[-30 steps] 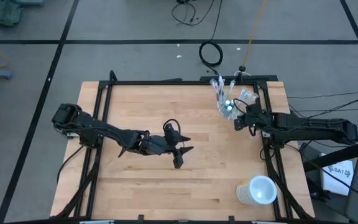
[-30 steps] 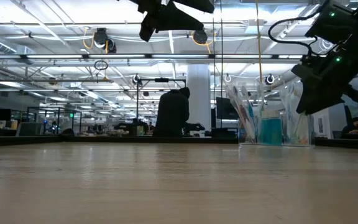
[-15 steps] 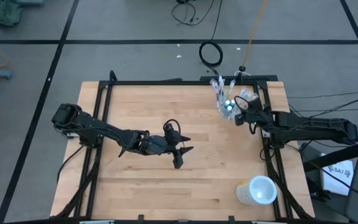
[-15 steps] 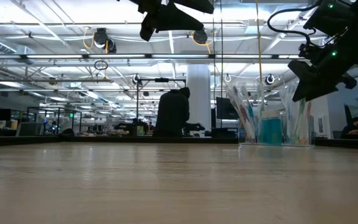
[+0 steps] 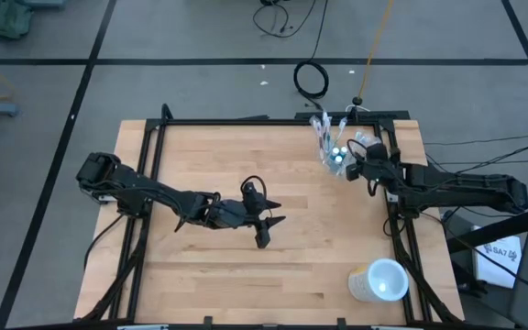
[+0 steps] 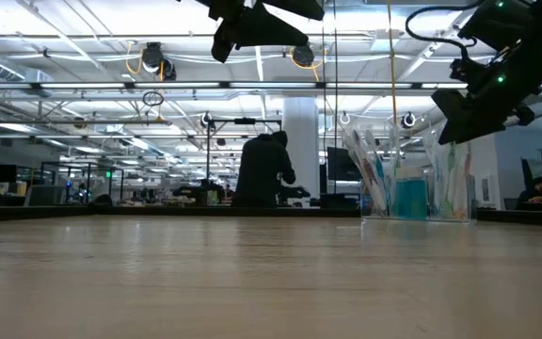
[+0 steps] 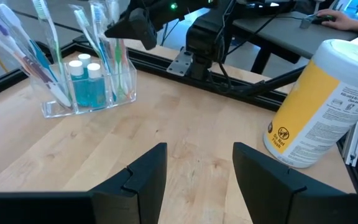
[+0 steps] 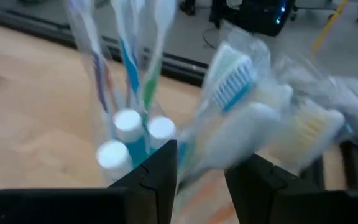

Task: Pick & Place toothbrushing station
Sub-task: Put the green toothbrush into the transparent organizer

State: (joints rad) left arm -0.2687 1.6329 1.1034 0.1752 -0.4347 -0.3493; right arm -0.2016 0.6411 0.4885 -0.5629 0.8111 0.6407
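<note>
2 arms show from above: toothbrushing station [image 5: 331, 147] at the table's [image 5: 246, 275] 1 o'clock corner, right gripper [image 5: 350, 163] beside it. Level view: gripper above it. Right wrist: jaws released; lower squarely around the tumbler. Left gripper [image 7: 194, 177] waits centrally, released.

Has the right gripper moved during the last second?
Yes. In the low view the right gripper has risen, now above the toothbrush holder; from above it sits slightly nearer the holder.
</note>
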